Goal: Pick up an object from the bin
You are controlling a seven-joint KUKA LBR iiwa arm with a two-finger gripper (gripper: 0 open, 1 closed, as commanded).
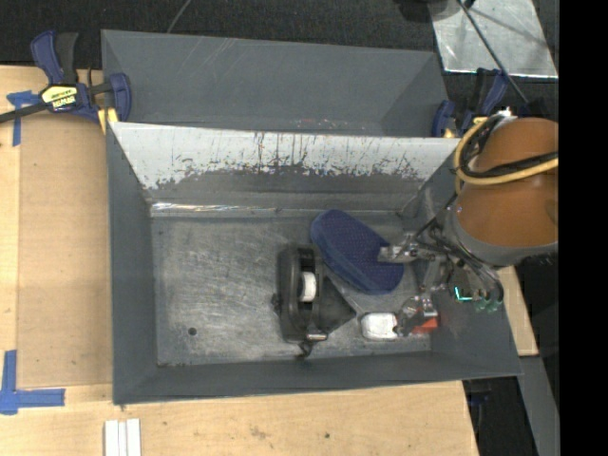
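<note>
Pad [350,248] of dark blue, oval and soft-looking, lies right of centre on the floor of the bin [218,283], slanting from upper left to lower right. Treat it as your likeliest pick, since its right end sits just beside the gripper [407,286]. The fingers [397,253] look spread wide: 1 is at the pad's right edge, and the other is lower down, close to a small white thing [378,326] near the front wall. Nothing shows between them but bin floor and perhaps the pad's tip, so you hold nothing yet. Left of the pad, touching or overlapping its lower left edge, lies a black holder with a white roll [304,297].

By my reading you are in the approach step, low in the bin's right end, with the grasp not yet made. The next move calls for you to centre the 2 fingers across the pad's narrow width rather than at its end, go down until they straddle it, then close. Watch the small white thing: the lower finger stands near enough to nudge it, or to pinch it instead.
</note>
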